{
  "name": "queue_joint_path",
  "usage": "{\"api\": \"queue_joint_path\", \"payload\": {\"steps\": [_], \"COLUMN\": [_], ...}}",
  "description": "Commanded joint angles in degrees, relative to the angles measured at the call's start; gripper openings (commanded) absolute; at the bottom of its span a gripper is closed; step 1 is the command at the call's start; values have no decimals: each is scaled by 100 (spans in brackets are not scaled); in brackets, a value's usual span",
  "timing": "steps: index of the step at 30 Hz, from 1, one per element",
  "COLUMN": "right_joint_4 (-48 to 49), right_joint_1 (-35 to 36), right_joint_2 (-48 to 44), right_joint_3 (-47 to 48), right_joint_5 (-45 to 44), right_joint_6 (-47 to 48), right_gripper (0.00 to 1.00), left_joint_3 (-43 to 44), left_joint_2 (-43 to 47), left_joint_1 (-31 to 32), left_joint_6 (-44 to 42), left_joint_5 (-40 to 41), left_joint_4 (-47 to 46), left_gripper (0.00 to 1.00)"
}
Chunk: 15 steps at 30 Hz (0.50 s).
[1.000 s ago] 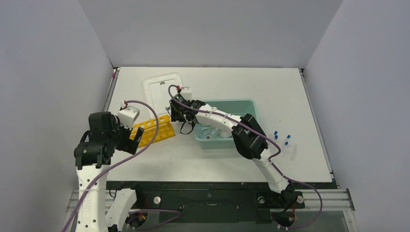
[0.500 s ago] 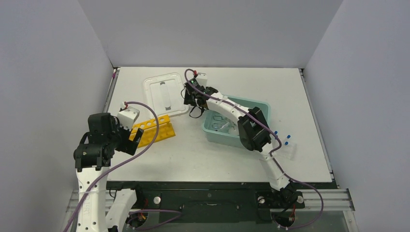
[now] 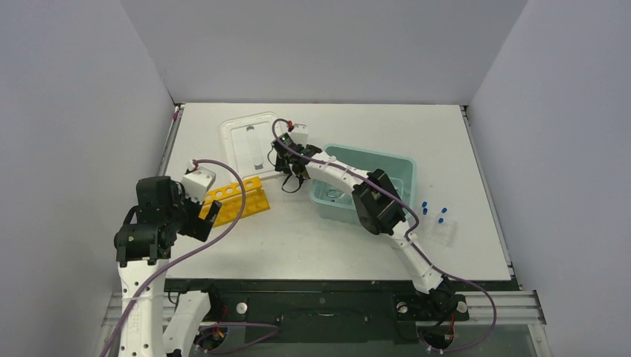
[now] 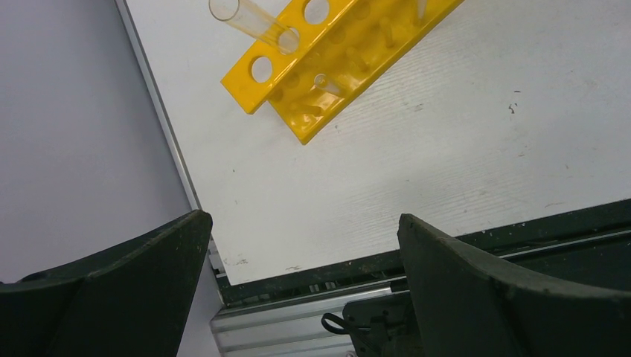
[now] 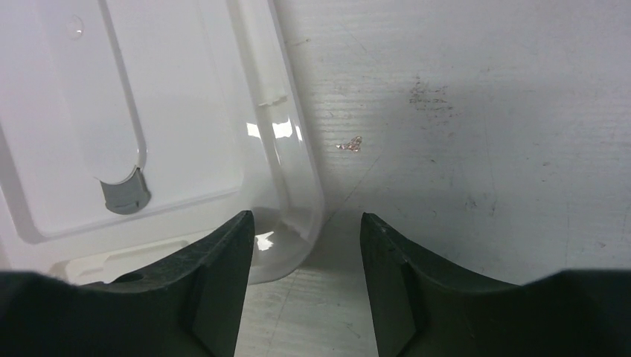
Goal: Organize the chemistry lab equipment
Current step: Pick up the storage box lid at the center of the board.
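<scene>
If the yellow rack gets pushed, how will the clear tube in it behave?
The clear tube looks like thin glass, so probably fragile and slippery. It leans at a slant through a hole of the yellow rack, so it may slide out and roll.

A robotics laboratory cell is shown. A white table [image 3: 335, 245] is closed in on three sides by plain pale walls [image 3: 320, 44]. Two white-and-black arms, the left arm [image 3: 138, 290] and the right arm [image 3: 417, 264], are mounted at its near edge by an aluminium rail [image 3: 506, 301]. Chemistry ware is laid out on the table: a yellow holed rack [image 4: 335, 52] with a clear glass tube [image 4: 249, 18] slanted through one hole, blue-capped vials [image 3: 434, 212] at the right, a teal tub [image 3: 372, 158] and a white lid [image 5: 171, 111] lying flat — bench stock handled by machines.
</scene>
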<state>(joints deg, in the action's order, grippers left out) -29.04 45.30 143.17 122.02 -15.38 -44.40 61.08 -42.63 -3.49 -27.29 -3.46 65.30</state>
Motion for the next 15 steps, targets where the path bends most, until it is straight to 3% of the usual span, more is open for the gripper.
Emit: {"api": "queue_joint_path", "payload": {"steps": [1,6,15], "right_joint_4": [101,117,217], "right_joint_1": [43,49,84], "right_joint_2": [46,69,-35], "right_joint_3": [-7,-76,-55], "right_joint_5": [-319,-421,-452], "right_joint_6": [-80,-99,-123], "right_gripper": [50,40,1], "left_joint_3": [-40,-116,-189], "left_joint_2": [36,64,63], "left_joint_1": [-21,-27,-23], "left_joint_6": [-40,-69,-82], "left_joint_5": [5,16,55], "left_joint_4": [-112,-142,-175], "left_gripper": [97,97,97]}}
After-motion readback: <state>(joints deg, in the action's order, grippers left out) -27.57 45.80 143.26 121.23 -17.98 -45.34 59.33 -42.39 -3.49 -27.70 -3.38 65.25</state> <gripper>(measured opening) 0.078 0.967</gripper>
